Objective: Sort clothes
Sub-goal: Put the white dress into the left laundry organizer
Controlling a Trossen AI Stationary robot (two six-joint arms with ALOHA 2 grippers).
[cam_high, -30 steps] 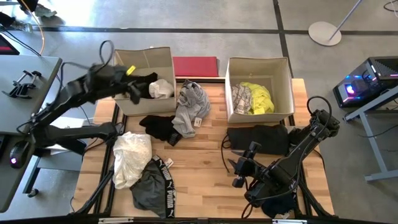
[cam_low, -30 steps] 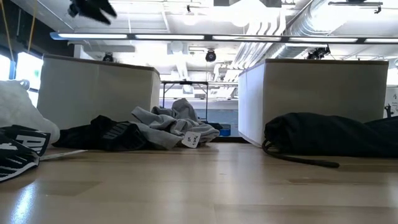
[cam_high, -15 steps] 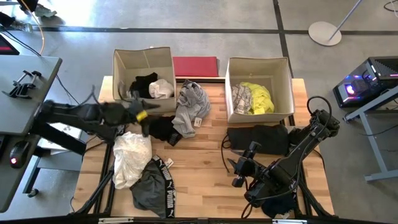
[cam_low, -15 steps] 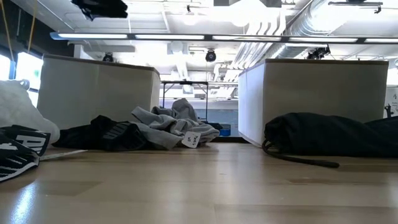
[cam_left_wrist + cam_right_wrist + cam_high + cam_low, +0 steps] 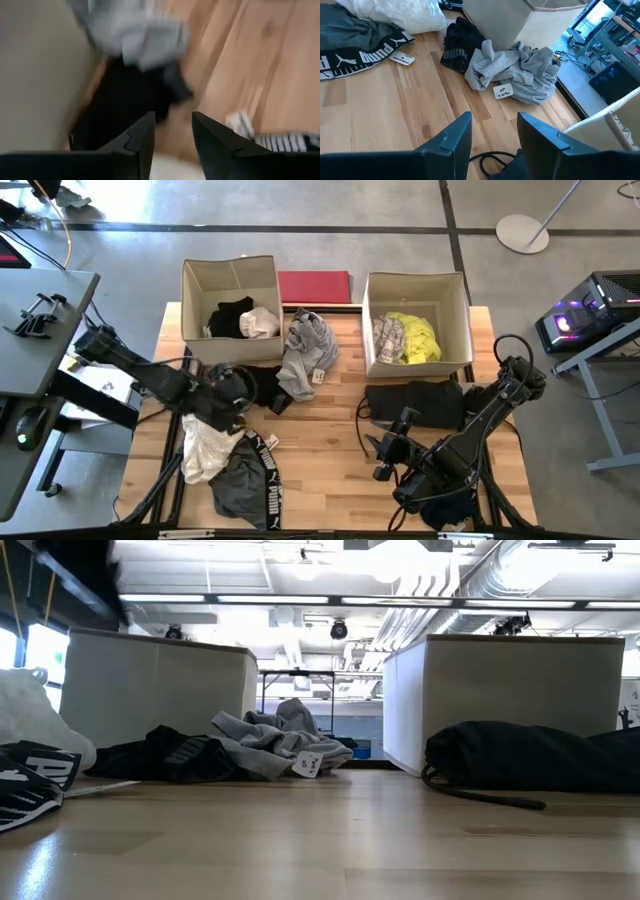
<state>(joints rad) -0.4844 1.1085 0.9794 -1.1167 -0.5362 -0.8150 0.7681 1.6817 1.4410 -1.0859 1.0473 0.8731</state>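
Since the left gripper point(image 5: 232, 392) hangs over the upper end of the white garment, beside the black one point(image 5: 262, 384) on the table just in front of the left box point(image 5: 197, 280), the step in hand looks like the next pick. In the left wrist view its fingers point(image 5: 140, 137) stand a narrow way apart with nothing between them, the black cloth right beyond the tips. A good grab needs the jaws set wider before the drop, then lowered onto a raised fold near the middle of the cloth — not its flat edge, which would slip out. The grey garment point(image 5: 306, 348) lies touching the black one, and the white garment point(image 5: 208, 432) sits just below the gripper, so the pinch should keep clear of both or two pieces will rise together. Black and white pieces already lie in the left box, yellow ones in the right box point(image 5: 454, 285) — the black one probably belongs left. The right gripper point(image 5: 385, 450) waits high near the table's front, fingers parted and empty.
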